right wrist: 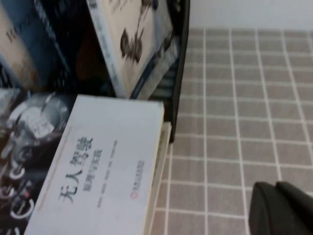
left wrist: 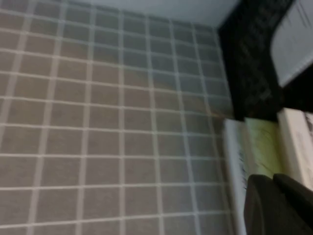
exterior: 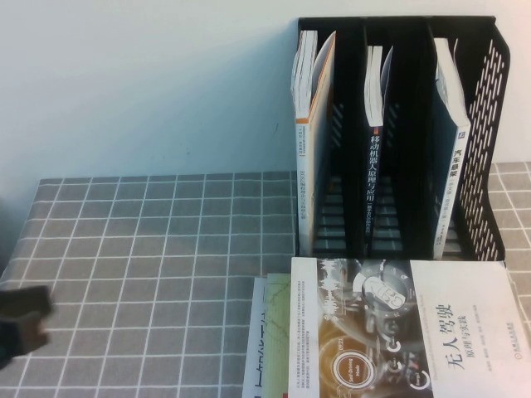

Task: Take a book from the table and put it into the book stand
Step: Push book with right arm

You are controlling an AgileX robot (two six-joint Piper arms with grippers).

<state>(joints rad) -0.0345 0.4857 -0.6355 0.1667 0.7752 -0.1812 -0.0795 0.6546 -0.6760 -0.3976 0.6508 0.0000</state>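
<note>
My worry is the big white and brown-gold paperback [exterior: 406, 327], lying flat on the grey grid-cloth table [exterior: 149, 249] just before the black slotted plastic book stand [exterior: 398, 141], snagging a divider, since every compartment already holds a book. Its cover reads 无人驾驶. The left gripper [exterior: 21, 319] sits at the table's left edge and the right gripper [right wrist: 281, 208] hovers right of the book; I can't tell either's jaw state.

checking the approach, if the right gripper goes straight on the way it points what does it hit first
Probably bare table: the right gripper hangs over cloth beside the book, clear of the stand. Left gripper sits far left.
</note>
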